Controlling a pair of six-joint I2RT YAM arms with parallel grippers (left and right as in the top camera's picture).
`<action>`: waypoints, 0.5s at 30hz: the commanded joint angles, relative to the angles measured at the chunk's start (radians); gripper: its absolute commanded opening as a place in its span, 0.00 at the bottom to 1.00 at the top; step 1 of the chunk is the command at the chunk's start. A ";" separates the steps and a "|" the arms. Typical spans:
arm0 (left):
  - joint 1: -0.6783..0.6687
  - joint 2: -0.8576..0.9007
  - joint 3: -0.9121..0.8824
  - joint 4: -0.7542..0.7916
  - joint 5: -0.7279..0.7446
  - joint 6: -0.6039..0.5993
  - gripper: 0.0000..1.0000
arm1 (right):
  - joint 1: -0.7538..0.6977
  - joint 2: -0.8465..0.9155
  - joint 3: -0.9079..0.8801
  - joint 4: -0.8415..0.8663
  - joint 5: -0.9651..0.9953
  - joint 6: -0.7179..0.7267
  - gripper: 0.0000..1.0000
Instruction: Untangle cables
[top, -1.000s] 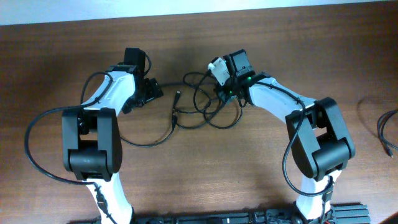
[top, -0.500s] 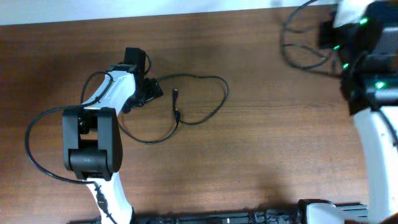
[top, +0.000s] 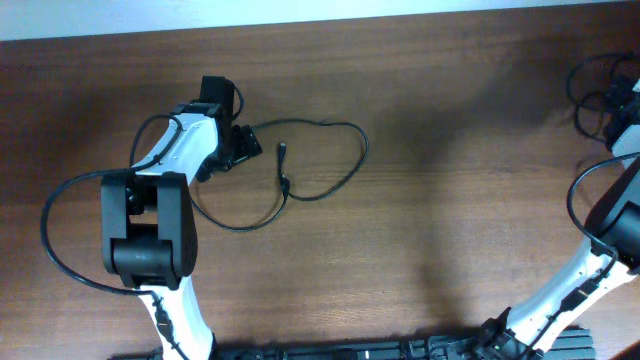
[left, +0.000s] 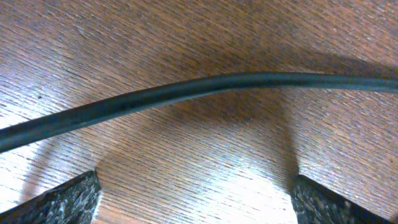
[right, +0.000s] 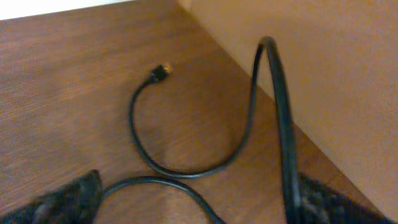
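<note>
One thin black cable (top: 340, 130) lies in a wide loop on the table, its small plug (top: 282, 152) inside the loop. My left gripper (top: 245, 145) sits at the loop's left end. In the left wrist view the cable (left: 186, 90) crosses the wood just beyond my open left gripper (left: 194, 186), and nothing is between its fingers. More cables (top: 597, 88) lie coiled at the far right edge. In the right wrist view my right gripper (right: 196, 186) is open over those cable loops (right: 186, 171). One strand (right: 280, 106) arches up beside the right finger, and a plug (right: 160, 73) rests farther off.
The wooden table's far edge (top: 400, 15) meets a pale wall. In the right wrist view the table's right edge (right: 249, 81) runs diagonally close to the cables. My left arm's own thick wire (top: 60, 250) loops out at the left.
My right arm swung from the table's middle to the far right, carrying most of the cables away, then opened. One cable stayed beside my unmoved left gripper.
</note>
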 joint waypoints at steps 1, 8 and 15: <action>0.003 0.061 -0.032 0.000 0.039 -0.002 0.99 | 0.051 -0.178 0.006 -0.117 -0.012 0.006 0.99; 0.003 0.061 -0.032 0.000 0.039 -0.003 0.99 | 0.123 -0.885 0.006 -0.786 -0.095 0.275 0.99; 0.051 -0.090 0.043 -0.034 0.049 0.036 0.99 | 0.441 -0.871 0.002 -1.301 -0.522 0.354 0.99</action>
